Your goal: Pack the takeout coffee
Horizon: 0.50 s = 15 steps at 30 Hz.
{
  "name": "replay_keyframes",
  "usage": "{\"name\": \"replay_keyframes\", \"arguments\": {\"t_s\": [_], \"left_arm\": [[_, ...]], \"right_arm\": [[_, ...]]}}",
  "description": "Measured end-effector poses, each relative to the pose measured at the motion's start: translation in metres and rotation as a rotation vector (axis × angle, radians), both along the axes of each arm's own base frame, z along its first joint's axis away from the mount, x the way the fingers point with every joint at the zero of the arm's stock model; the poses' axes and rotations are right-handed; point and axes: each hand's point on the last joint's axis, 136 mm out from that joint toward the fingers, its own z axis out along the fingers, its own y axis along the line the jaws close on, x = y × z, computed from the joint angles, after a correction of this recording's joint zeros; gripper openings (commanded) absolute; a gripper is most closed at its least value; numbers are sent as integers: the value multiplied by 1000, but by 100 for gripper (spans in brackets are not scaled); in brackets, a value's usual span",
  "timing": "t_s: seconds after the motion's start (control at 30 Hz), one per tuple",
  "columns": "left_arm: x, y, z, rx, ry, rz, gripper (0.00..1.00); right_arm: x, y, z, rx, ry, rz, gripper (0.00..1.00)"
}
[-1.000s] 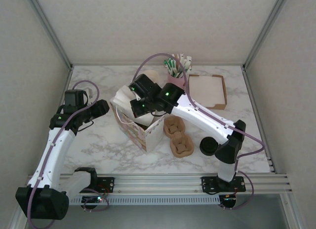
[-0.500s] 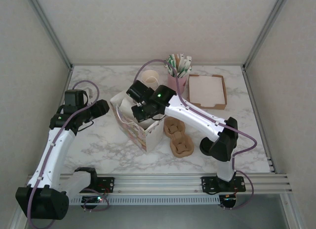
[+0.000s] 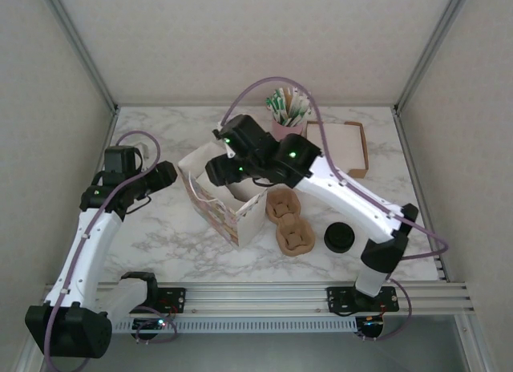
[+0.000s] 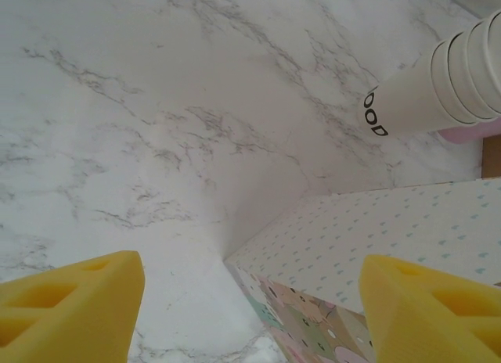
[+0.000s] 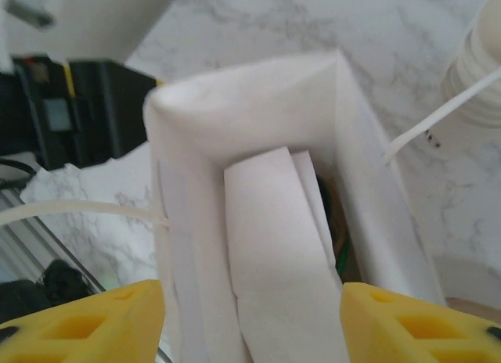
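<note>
The patterned paper bag (image 3: 228, 208) stands open at mid table. My right gripper (image 3: 221, 170) hovers over its mouth, open, with nothing between its yellow fingers (image 5: 86, 320). Looking straight down, white folded paper (image 5: 278, 269) lies inside the bag (image 5: 184, 144), and something dark and green (image 5: 338, 242) shows beside it, mostly hidden. My left gripper (image 4: 250, 316) is open just left of the bag (image 4: 391, 238), well above the marble, with the bag's near corner in line between its fingers (image 4: 70, 308) and apart from both.
Two brown pulp cup carriers (image 3: 288, 221) lie right of the bag, a black lid (image 3: 338, 238) to the right of them. A pink cup of stirrers (image 3: 287, 114) and a napkin box (image 3: 343, 147) stand at the back. A stack of white cups (image 4: 438, 85) stands behind the bag.
The right gripper dipped into the bag with the white paper, opened, let it go and rose above the mouth. The left gripper's jaws widened a little.
</note>
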Motion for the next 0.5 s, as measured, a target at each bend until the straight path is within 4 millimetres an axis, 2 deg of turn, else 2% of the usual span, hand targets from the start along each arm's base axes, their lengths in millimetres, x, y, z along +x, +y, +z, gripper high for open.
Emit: {"name": "replay_keyframes", "arguments": {"t_s": [0.1,0.27,0.3,0.33,0.43,0.5], "left_arm": [[-3,1,3,3,-17,4,75],[-3,5,10,13,-69,21,87],[-3,7,12,19,-81,28,90],[-3,8,14,25,-93,36,97],[-1,16,26,47,-148,72,100],[1,23,34,74,-188,108,100]], "right_arm": [[-4,-17,27,64,-79,-2,63],[-5,-56,58,130,-252,-55,67],[-4,-68,62,135,-297,-76,71],[-3,-79,66,141,-345,-97,74],[-2,-115,76,149,-498,-164,99],[1,-143,82,148,-617,-233,99]]}}
